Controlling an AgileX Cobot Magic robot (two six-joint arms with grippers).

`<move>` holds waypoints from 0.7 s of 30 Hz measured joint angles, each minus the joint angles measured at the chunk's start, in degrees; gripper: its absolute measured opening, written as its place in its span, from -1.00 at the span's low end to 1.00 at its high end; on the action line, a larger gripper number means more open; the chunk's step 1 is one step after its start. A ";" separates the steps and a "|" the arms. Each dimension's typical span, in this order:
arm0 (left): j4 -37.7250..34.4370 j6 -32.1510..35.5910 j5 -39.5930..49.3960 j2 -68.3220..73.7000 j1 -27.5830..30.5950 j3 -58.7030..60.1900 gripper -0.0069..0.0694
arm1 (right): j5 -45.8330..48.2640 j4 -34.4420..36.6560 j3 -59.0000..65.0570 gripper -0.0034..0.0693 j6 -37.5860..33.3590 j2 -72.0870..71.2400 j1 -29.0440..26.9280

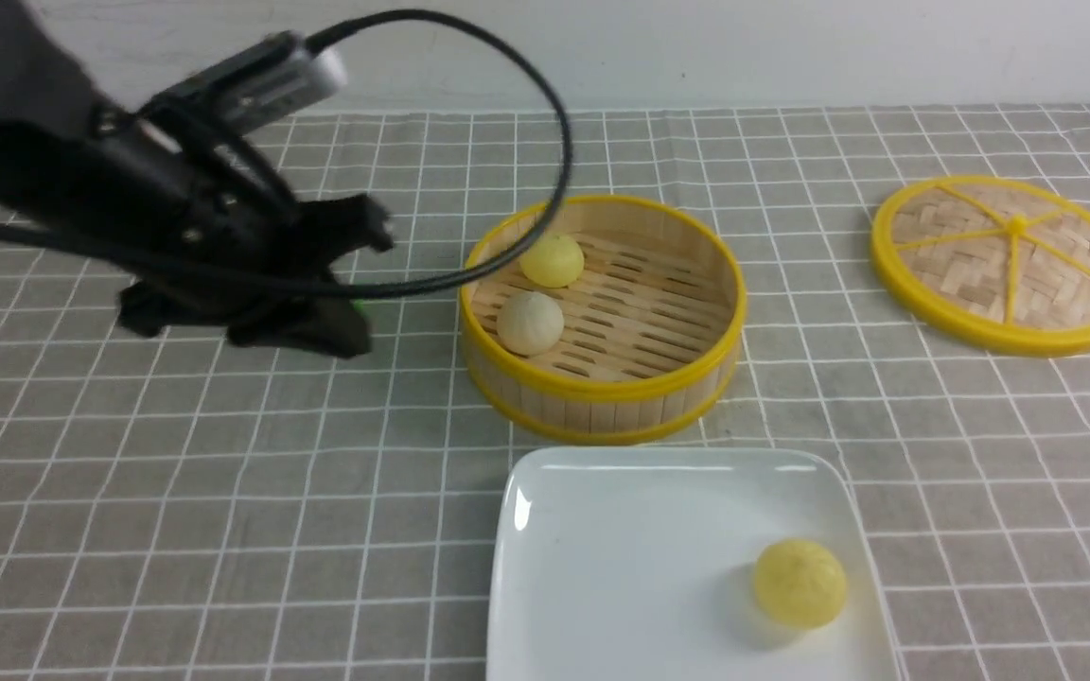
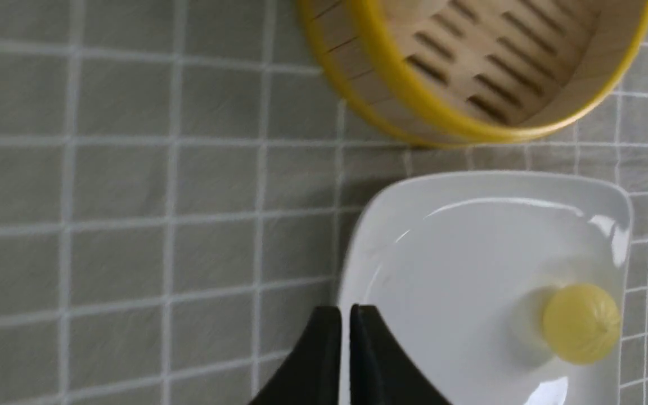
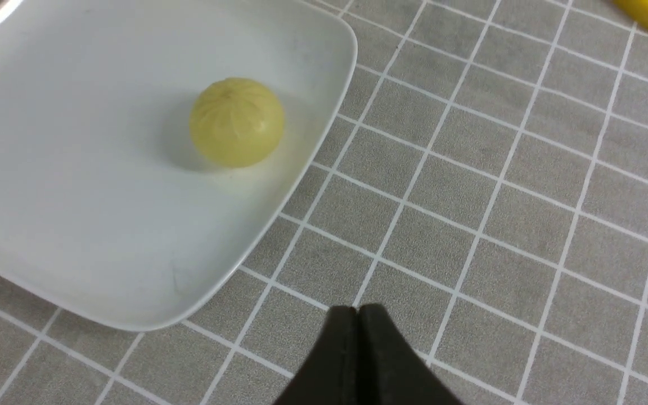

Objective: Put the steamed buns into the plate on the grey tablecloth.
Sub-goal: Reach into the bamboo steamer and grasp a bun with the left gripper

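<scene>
Our left gripper has its two black fingers drawn almost together, with only a thin slit between them and nothing in it. In the front view the left arm hangs over the grey tablecloth, to the left of the bamboo steamer, and it is blurred there. Our right gripper is clenched tight and empty. We see it only through its own wrist camera, which looks down on bare cloth just beside a rounded corner of the plate. The white plate lies on the cloth at the near edge, directly in front of the steamer and close to it, though we cannot tell whether the two touch. One pale yellow bun sits on the plate toward its right side, inside the rim. The other two are in the steamer, both on its left half: a second yellow bun toward the far wall, and the beige-white bun nearer to us, close beside it. The woven lid lies flat on the cloth far to the right, well apart from the steamer.
</scene>
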 joint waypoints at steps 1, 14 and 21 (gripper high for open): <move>0.49 -0.27 -0.59 2.25 -1.75 -1.99 -0.61 | 0.00 -0.14 0.00 -0.91 0.00 0.00 0.00; 13.28 -7.45 -8.21 23.48 -10.80 -20.29 0.19 | -1.06 -0.35 0.00 -0.88 0.00 0.00 0.00; 19.04 -8.12 -7.50 31.74 -11.19 -27.78 0.27 | -1.67 -0.35 0.00 -0.86 0.00 0.00 0.00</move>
